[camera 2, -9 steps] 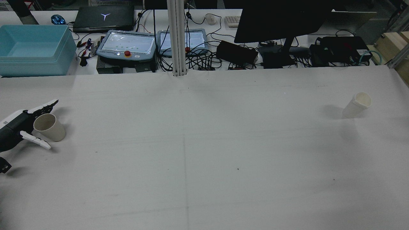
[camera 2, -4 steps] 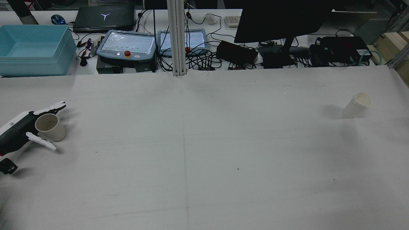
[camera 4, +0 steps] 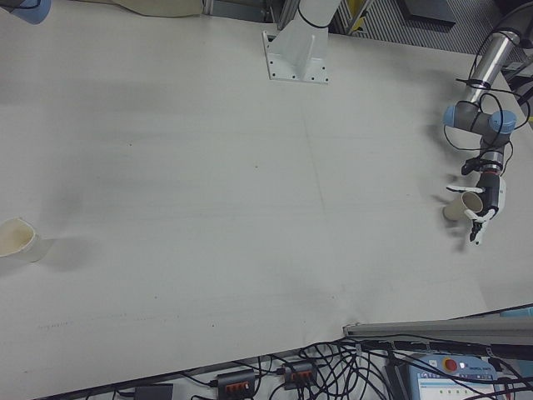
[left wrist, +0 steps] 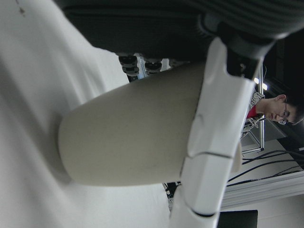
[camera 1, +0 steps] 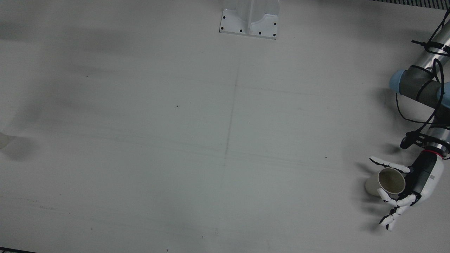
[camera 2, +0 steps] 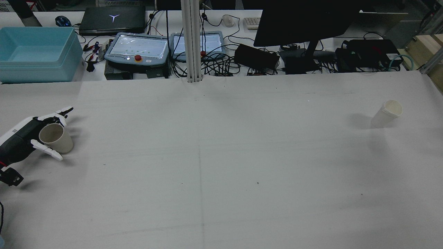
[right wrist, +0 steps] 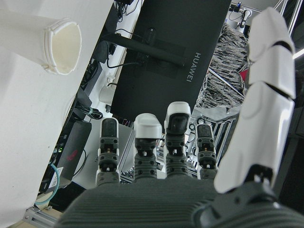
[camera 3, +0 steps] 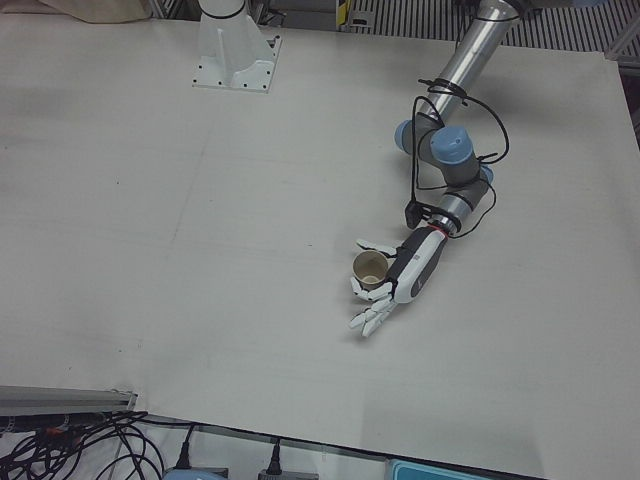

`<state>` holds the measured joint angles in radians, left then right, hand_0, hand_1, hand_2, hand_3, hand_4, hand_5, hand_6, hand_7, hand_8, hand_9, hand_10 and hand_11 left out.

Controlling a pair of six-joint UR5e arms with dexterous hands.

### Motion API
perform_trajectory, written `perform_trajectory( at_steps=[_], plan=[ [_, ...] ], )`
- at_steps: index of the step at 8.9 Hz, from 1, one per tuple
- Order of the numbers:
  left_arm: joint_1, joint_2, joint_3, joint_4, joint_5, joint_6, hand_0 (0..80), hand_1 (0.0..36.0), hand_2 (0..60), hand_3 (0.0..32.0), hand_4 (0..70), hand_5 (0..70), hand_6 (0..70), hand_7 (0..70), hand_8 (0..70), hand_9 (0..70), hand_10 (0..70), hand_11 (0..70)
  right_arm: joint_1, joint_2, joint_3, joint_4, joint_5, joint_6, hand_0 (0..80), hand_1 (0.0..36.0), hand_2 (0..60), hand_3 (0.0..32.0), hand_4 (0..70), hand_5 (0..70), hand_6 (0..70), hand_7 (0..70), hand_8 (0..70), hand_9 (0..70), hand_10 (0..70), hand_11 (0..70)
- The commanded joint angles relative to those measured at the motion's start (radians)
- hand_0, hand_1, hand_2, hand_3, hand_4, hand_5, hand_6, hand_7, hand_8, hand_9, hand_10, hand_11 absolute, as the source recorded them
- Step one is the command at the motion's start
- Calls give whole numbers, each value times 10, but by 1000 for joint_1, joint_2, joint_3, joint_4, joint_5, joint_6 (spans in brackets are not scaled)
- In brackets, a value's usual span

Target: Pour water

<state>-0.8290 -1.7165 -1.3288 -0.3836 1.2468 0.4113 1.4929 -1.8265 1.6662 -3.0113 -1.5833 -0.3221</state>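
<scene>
Front view: left hand (camera 1: 404, 191) cups, not yet grips, the tan paper cup (camera 1: 386, 182); right hand's (right wrist: 190, 156) fingers spread; pouring remains.

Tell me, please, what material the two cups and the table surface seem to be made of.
The beige cup inside the left hand looks like matte paper or thin plastic: dull, evenly coloured wall, no gloss. The white cup looks like plastic, judging by the ridged band under its rim in the right hand view. The table seems covered with matte white sheet or cloth, faintly creased.
</scene>
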Motion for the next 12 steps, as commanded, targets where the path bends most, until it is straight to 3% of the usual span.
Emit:
perform_trajectory(
  at_steps=[1, 2, 3, 4, 5, 6, 8, 9, 10, 12],
  plan=[
    [1, 0, -23, 61, -27, -48, 800, 287, 0, 0, 501, 700, 159, 134, 98, 45, 52, 106, 0, 0, -2, 0, -1, 0, 534, 171, 144, 0, 74, 184, 518, 540, 587, 700, 167, 257],
    [1, 0, -26, 64, -26, -49, 800, 358, 0, 0, 555, 700, 175, 156, 115, 64, 62, 128, 0, 0, -2, 0, 0, 0, 533, 172, 143, 0, 73, 183, 517, 536, 583, 700, 167, 257],
    [1, 0, -26, 83, -27, -75, 800, 360, 0, 0, 570, 700, 176, 159, 118, 67, 63, 130, 1, 0, -2, 3, -1, 0, 533, 172, 145, 0, 80, 184, 521, 540, 587, 700, 166, 256],
    [-1, 1, -33, 98, -27, -104, 800, 360, 377, 0, 566, 700, 173, 157, 115, 61, 60, 125, 1, 0, -2, 5, 0, 2, 533, 173, 146, 0, 79, 184, 520, 541, 587, 700, 165, 253],
    [-2, 12, -82, 153, -26, -133, 800, 360, 600, 0, 583, 700, 171, 158, 113, 60, 62, 128, 0, 0, -5, 27, 0, 3, 532, 172, 142, 0, 67, 182, 508, 528, 578, 700, 160, 247],
    [-1, 15, -114, 185, -26, -175, 800, 360, 600, 0, 612, 700, 170, 159, 112, 60, 63, 129, -3, 1, -43, 76, 0, 9, 533, 173, 140, 0, 63, 180, 501, 520, 576, 700, 152, 236],
    [4, 12, -218, 306, -24, -238, 800, 360, 600, 0, 629, 700, 172, 160, 112, 60, 66, 132, -9, 18, -205, 257, 6, 28, 534, 178, 142, 0, 75, 170, 466, 467, 551, 700, 84, 136],
    [5, 12, -281, 365, -23, -255, 800, 360, 600, 0, 627, 700, 171, 160, 110, 59, 63, 128, -11, 50, -309, 344, 8, 49, 550, 194, 143, 0, 104, 158, 434, 405, 487, 616, 12, 27],
    [16, 12, -338, 418, -23, -279, 800, 360, 600, 0, 630, 700, 175, 160, 114, 61, 66, 132, -13, 67, -403, 442, 9, 69, 572, 228, 161, 0, 138, 133, 396, 383, 321, 414, 0, 0],
    [22, 15, -459, 524, -24, -308, 800, 360, 600, 0, 622, 700, 170, 155, 110, 58, 65, 131, -16, 122, -495, 512, 12, 66, 625, 286, 190, 0, 96, 131, 344, 295, 193, 237, 0, 0]
  ],
)
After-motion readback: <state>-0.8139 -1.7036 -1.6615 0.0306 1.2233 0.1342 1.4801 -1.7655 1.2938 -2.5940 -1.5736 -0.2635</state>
